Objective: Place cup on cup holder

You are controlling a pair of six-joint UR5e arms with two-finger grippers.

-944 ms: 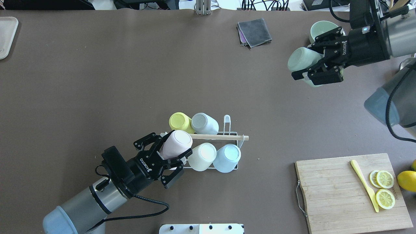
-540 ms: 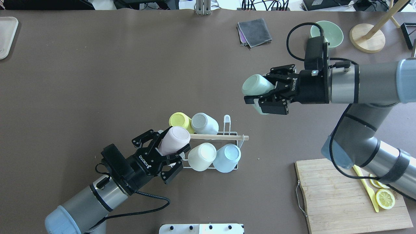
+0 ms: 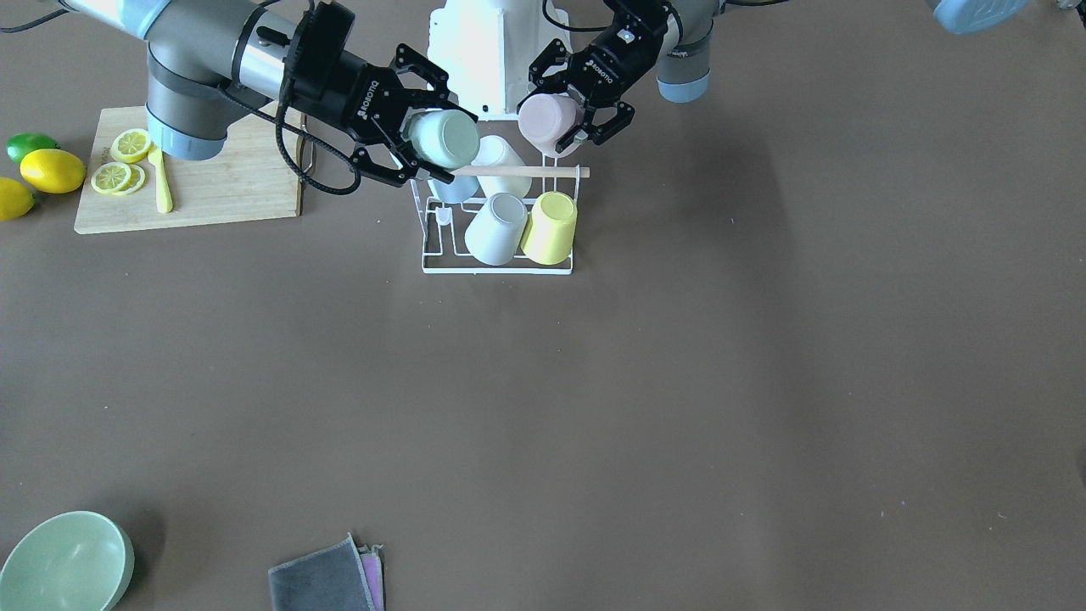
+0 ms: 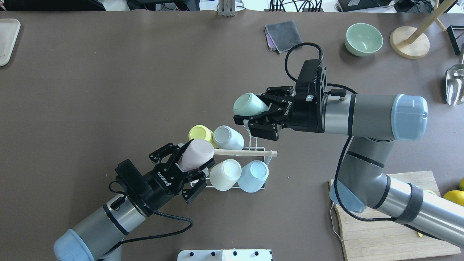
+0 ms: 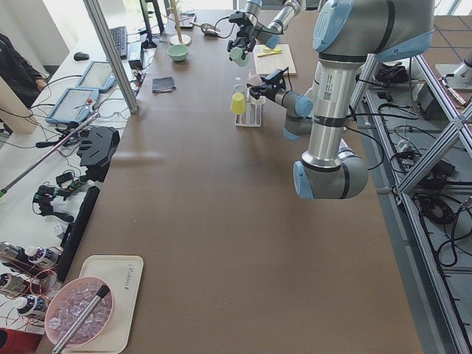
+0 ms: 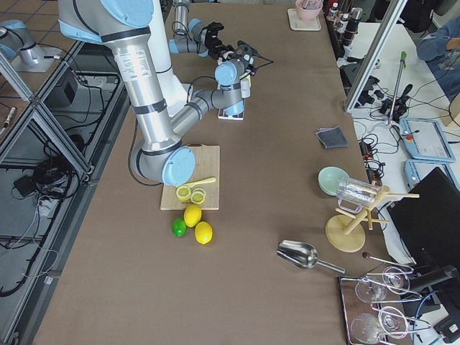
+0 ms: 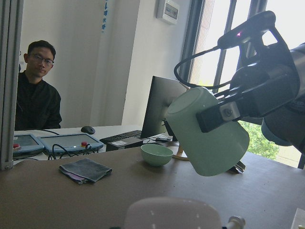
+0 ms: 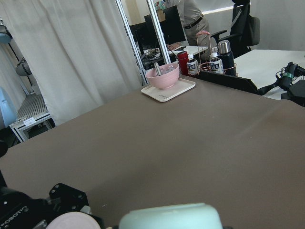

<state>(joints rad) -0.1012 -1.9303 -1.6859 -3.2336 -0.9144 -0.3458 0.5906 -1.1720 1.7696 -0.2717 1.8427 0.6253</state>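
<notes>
We see the left gripper (image 4: 188, 164) with its jaws clenched on a pale pink cup (image 4: 197, 154), which is tilted at the near-left end of the small white wire rack (image 4: 246, 153) with a light wooden rod, standing on the brown surface (image 4: 108, 90). The right gripper (image 4: 253, 108) has its jaws grasping a pale green cup (image 4: 246, 103), held in the air above the rack. 4 other cups (image 4: 224, 174) sit upturned on its prongs.

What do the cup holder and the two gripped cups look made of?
The cup holder: thin white-coated wire, probably metal, given its slender bent frame; its top rod looks like pale bare wood. The mint cup and pink cup: opaque matte pastel with soft sheen, likely plastic, possibly ceramic.
</notes>
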